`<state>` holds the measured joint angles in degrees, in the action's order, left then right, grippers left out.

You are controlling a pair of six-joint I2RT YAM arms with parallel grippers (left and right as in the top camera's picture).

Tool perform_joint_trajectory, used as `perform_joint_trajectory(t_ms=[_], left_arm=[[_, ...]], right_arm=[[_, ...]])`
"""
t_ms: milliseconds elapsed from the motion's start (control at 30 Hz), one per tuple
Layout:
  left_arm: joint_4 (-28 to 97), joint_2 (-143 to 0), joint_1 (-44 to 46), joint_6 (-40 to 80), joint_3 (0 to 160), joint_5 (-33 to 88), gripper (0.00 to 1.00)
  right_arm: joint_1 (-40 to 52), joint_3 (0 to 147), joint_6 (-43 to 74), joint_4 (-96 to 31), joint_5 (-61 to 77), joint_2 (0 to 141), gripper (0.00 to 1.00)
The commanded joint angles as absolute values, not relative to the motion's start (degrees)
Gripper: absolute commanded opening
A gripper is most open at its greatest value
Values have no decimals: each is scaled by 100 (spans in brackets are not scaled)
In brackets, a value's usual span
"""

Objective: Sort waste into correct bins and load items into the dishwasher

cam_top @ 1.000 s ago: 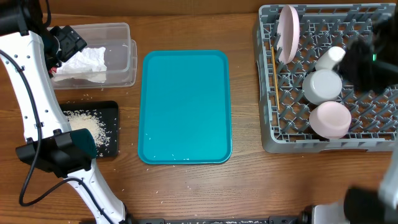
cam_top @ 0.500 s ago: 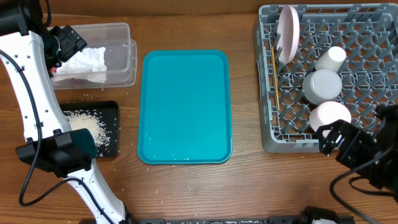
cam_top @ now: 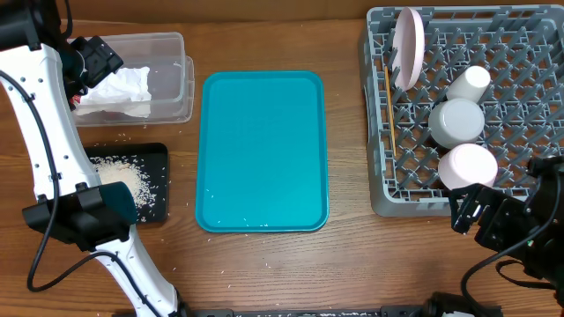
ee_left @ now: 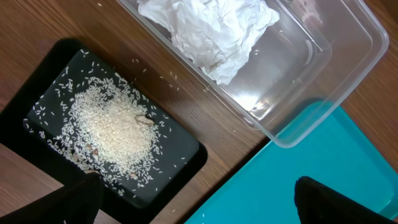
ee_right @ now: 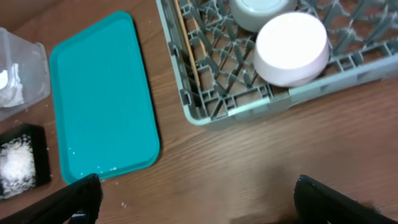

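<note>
Grey rack [cam_top: 414, 210] is now lying just ahead of the right tool [cam_top: 467, 210], which has been pulling back off it over the last second and is hanging over the wooden surface [cam_top: 352, 273] by the rack's near corner. Its fingers are standing wide apart, holding nothing. The pink bowl [cam_top: 468, 167] is sitting upside down in the rack directly in front of this tool, with the grey bowl [cam_top: 456, 121], cup [cam_top: 468, 82], plate [cam_top: 408, 46] and chopsticks [cam_top: 387, 97] lying beyond it.

The left tool [ee_left: 196, 186] is not shifting. It is gaping wide and empty, with the tub [cam_top: 176, 70] and its napkin [cam_top: 119, 91] ahead of it and the black tray [cam_top: 157, 185] of rice [cam_top: 119, 179] ahead to one side. The wrapper is not showing clearly.

Loading is looking finished, and I am reading the retreat as the closing move.
</note>
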<state>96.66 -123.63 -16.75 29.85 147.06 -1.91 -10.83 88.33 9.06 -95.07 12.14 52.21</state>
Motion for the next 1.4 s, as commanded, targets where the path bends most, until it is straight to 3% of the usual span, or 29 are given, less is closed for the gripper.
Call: perform_joint_trajectory(t_ms=[0,400,600,833,1100,1367], left_arm=[[9682,-12195,-1669,2917,14829,-167,100],[9679,-12195,-1658,2917,14829,-167,100],[9682,-12195,-1658,2915,14829,-167,100],[9682,-12195,-1660,2915,14829,-167,100],[9679,-12195,-1647,2917,14829,-167,100],[9682,-12197,-1647,2917,14829,-167,100]], right_arm=[[-1059,8313,762,-9037,1164,4733,100],[-473,4270,954,-4571,1208,1806,100],[-416,2655,1597,-3256,1214,875,100],[-115,1184,1638,-1614,1184,10,100],[99,43,1656,325,1066,16,100],[268,47,1653,-30,237,14,100]])
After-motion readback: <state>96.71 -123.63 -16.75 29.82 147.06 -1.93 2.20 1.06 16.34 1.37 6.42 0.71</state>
